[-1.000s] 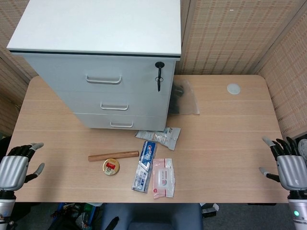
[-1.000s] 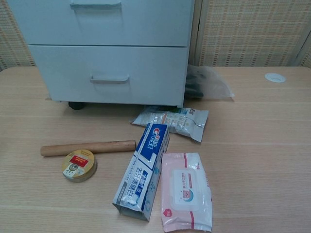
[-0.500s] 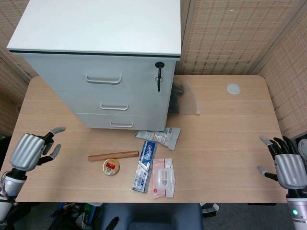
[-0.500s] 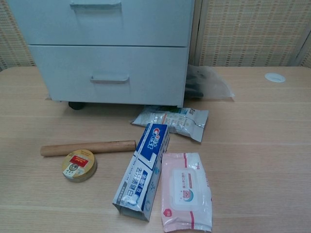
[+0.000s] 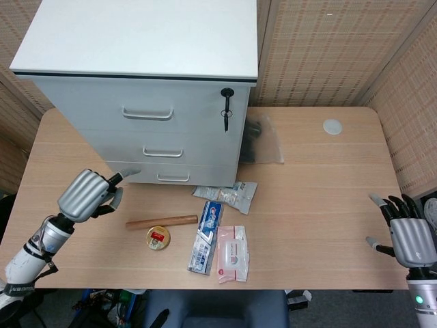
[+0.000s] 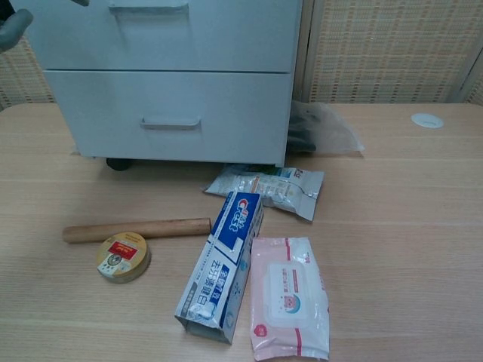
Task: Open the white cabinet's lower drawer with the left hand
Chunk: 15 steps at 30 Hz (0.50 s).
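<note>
The white cabinet (image 5: 143, 82) stands at the back left of the table. Its lower drawer (image 5: 171, 174) (image 6: 170, 113) is closed, with a metal handle (image 5: 173, 178) (image 6: 170, 123). My left hand (image 5: 89, 195) hovers above the table to the left of that drawer's front, nearly closed, holding nothing. One fingertip (image 5: 131, 171) points toward the drawer's left end; a grey fingertip (image 6: 13, 29) shows at the top left corner of the chest view. My right hand (image 5: 407, 232) hangs open at the table's right front corner.
In front of the cabinet lie a wooden rod (image 5: 161, 222), a round tin (image 5: 158, 238), a toothpaste box (image 5: 206, 237), a pink wipes pack (image 5: 233, 254) and a foil pouch (image 5: 227, 195). A dark plastic bag (image 5: 263, 140) lies right of the cabinet. A white disc (image 5: 332, 126) sits far right.
My left hand has risen from the table's left front edge and moved right and forward toward the lower drawer. The right hand has barely moved.
</note>
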Each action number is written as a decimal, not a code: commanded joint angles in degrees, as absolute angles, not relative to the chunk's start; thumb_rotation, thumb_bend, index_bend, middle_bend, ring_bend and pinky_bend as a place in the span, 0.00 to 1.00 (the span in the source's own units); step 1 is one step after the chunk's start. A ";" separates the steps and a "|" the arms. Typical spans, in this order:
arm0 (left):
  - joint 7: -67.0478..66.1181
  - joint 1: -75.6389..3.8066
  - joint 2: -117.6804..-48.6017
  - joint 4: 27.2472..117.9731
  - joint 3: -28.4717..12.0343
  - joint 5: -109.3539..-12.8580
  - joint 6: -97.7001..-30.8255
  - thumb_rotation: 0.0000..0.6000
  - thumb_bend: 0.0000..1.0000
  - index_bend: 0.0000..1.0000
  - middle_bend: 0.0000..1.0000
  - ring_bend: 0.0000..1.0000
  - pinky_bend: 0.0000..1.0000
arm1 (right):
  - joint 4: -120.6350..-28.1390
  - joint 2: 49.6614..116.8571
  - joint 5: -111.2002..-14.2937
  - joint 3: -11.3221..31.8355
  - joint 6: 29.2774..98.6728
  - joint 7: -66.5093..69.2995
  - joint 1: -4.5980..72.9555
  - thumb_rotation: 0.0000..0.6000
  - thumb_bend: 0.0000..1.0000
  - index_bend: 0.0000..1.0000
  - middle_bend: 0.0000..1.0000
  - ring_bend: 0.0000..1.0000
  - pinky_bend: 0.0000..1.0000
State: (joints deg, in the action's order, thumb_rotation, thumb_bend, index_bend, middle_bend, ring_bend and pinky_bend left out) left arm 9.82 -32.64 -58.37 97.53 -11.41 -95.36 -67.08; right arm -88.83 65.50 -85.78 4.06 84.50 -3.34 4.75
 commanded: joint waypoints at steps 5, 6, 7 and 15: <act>8.03 -36.91 -61.09 97.14 -13.58 -91.34 -63.44 1.00 0.68 0.16 0.99 1.00 1.00 | -88.35 65.51 -85.35 4.04 84.22 -2.76 4.72 1.00 0.05 0.16 0.26 0.15 0.08; 7.83 -37.26 -61.26 97.02 -13.65 -90.95 -63.05 1.00 0.68 0.16 0.99 1.00 1.00 | -88.28 65.50 -85.28 4.03 84.25 -2.70 4.66 1.00 0.04 0.16 0.26 0.15 0.08; 7.65 -37.69 -61.46 96.88 -13.69 -90.48 -62.55 1.00 0.68 0.16 0.99 1.00 1.00 | -88.18 65.49 -85.14 4.02 84.25 -2.59 4.58 1.00 0.05 0.16 0.26 0.15 0.08; 7.24 -39.96 -62.16 95.69 -13.94 -87.88 -60.15 1.00 0.68 0.16 0.99 1.00 1.00 | -87.78 65.58 -84.68 3.94 84.27 -2.07 4.26 1.00 0.05 0.16 0.26 0.15 0.08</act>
